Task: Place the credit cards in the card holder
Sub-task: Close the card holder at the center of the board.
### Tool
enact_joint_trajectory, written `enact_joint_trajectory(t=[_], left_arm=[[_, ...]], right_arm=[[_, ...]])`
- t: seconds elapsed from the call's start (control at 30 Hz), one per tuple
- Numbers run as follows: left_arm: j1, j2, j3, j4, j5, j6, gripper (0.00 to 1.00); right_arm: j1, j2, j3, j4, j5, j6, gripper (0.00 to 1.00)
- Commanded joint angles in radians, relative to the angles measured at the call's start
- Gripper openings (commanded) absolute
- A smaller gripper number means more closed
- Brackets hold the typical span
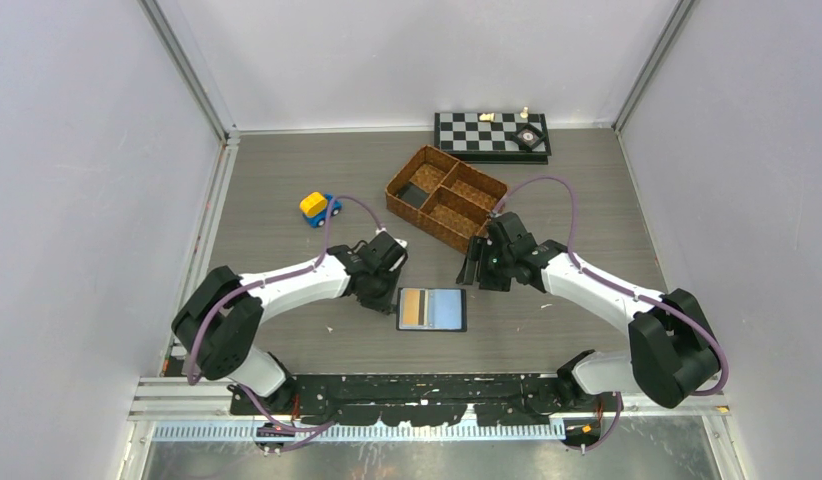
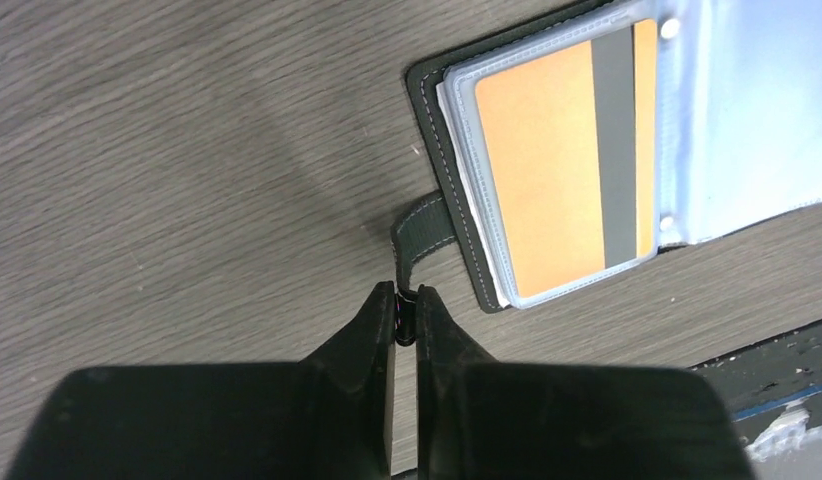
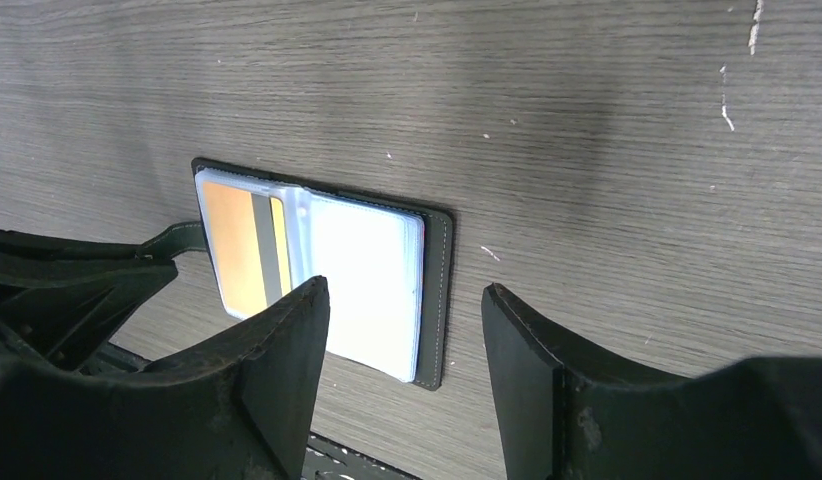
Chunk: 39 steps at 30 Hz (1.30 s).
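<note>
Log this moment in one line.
left gripper: shut on snap tab | right gripper: open, near card holder | card holder: lying open on table | orange card: in sleeve, tab side

1. Holder (image 1: pixel 432 309): a black leather bifold with pale stitching. It lies open and flat on the table, inner side up, just on the near side of the basket (image 1: pixel 427 222) and apart from it.
2. Its clear sleeves (image 3: pixel 362 280) are stacked inside; the right half looks pale bluish and glares white in the right wrist view.
3. Its tab (image 2: pixel 417 225), a narrow black strap, sticks out from the left edge, with its end pinched by the left gripper (image 2: pixel 406 318).
4. Card (image 2: pixel 547 170): tan-orange with a grey stripe running lengthwise. It sits fully inside the top sleeve of the left half, square with the holder's edges.
</note>
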Motion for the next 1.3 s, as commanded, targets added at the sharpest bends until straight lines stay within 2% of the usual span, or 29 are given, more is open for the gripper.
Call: enact_joint_trajectory(t=[0.0,0.27,0.5,0.6,0.77,0.97,1.13,1.23,1.27], left_arm=[[-0.001,-0.071,0.054,-0.048,-0.023,0.02,0.0],[0.079,-0.122,0.099,-0.131,0.131,0.145,0.0],[0.117,-0.166,0.217,-0.291,0.173,0.258,0.0],[0.118,-0.158,0.281,-0.324,0.247,0.271,0.0],[0.109,-0.095,0.284,-0.194,0.451,0.205,0.0],[0.043,0.03,0.247,-0.059,0.472,0.14,0.0],[-0.002,0.123,0.205,0.073,0.499,0.089,0.11],[-0.014,0.168,0.196,0.112,0.498,0.063,0.24],[-0.014,0.168,0.199,0.106,0.481,0.058,0.33]], right_arm=[[-0.004,-0.022,-0.003,0.016,0.001,0.013,0.62],[-0.004,-0.007,-0.01,0.018,0.015,0.018,0.59],[-0.005,0.002,-0.02,0.041,0.022,0.033,0.59],[-0.004,0.007,-0.034,0.059,0.038,0.05,0.59],[-0.004,0.019,-0.055,0.096,0.03,0.074,0.59],[-0.004,0.019,-0.074,0.124,0.021,0.087,0.59],[-0.004,0.003,-0.084,0.137,0.021,0.091,0.59],[-0.005,-0.009,-0.085,0.137,0.022,0.091,0.59],[-0.005,-0.014,-0.086,0.135,0.023,0.091,0.6]])
